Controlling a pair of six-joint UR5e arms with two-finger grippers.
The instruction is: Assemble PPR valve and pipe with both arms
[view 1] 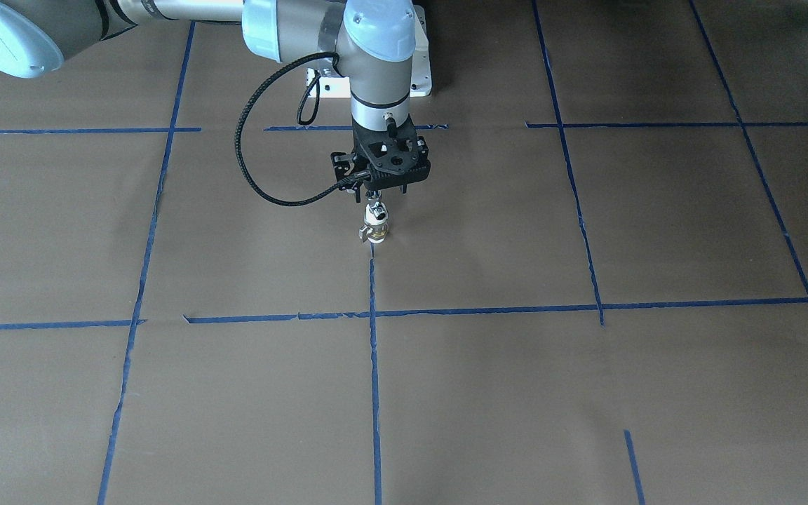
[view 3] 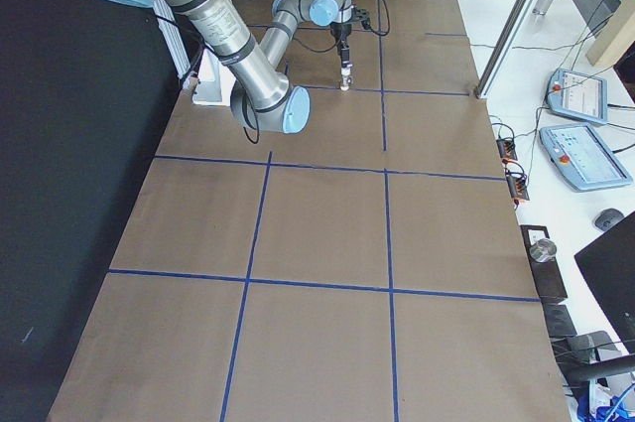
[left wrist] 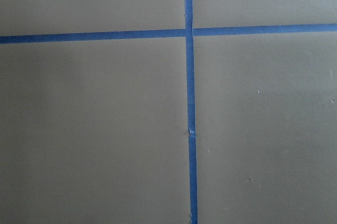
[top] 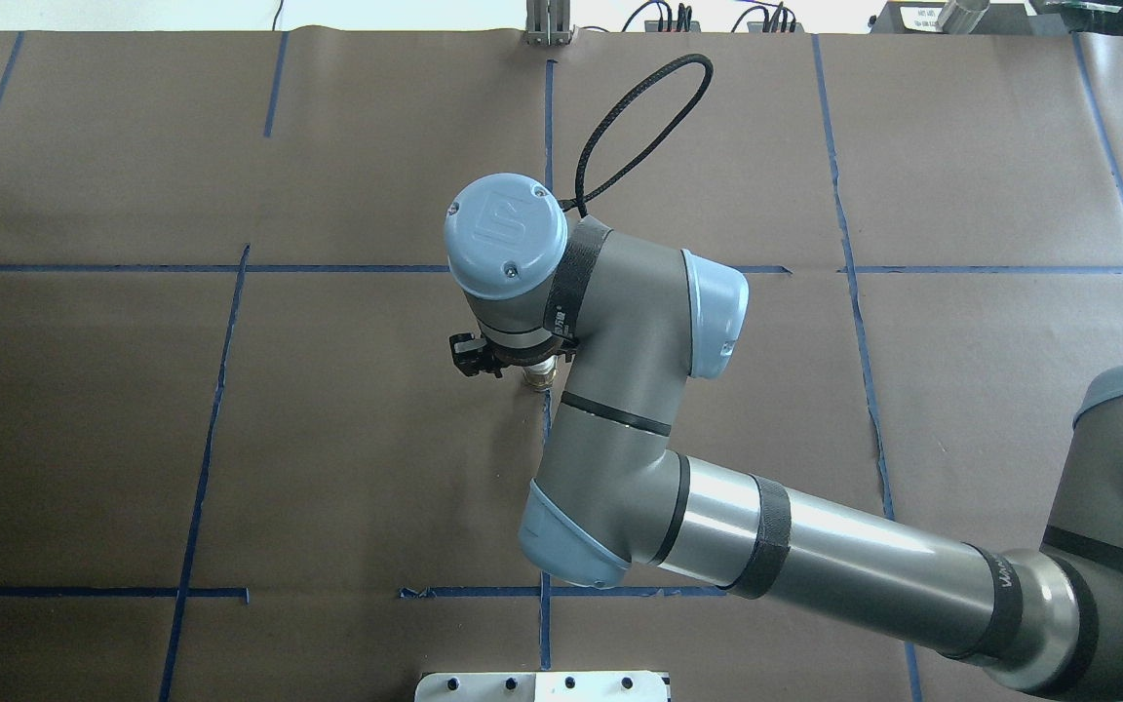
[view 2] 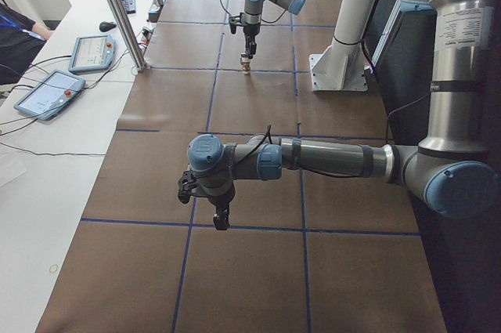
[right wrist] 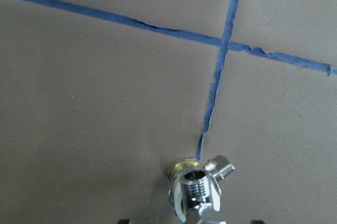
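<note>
Parts: PPR valve point(view 1: 374, 235) and pipe point(view 1: 376, 210), stacked one on the other beneath right gripper point(view 1: 373, 196).
Valve position: upright on table point(view 1: 586, 393), at the end of a strip of blue tape point(left wrist: 190, 103); brass middle visible, grey side lever pointing to the left in the front-facing view.
Pipe position: directly on top of valve, touching it and in line with it; threaded open end turned toward the right wrist camera, brass ring and lever visible just behind it.
Right gripper: pointing straight down, fingers spread apart at the top of the pipe; only small dark finger parts visible at the bottom edge of the wrist view.
Right arm point(top: 620, 390): reaching in from the right of the overhead view, wrist bent over the parts and hiding most of them from above.
Left gripper point(view 2: 221, 221): pointing down, low over the table near a tape line, well apart from valve and pipe; finger state cannot be told, seen only from the side.
Left arm point(view 2: 329, 159): stretched out roughly level across the table.
Left wrist view: brown surface and a crossing of tape strips.
Surface: brown covering, divided into rectangles by the tape.
Pedestal point(view 2: 338, 74): white, at the table edge between the arms.
Pendants point(view 2: 92, 52): two, on the white bench beside the table.
</note>
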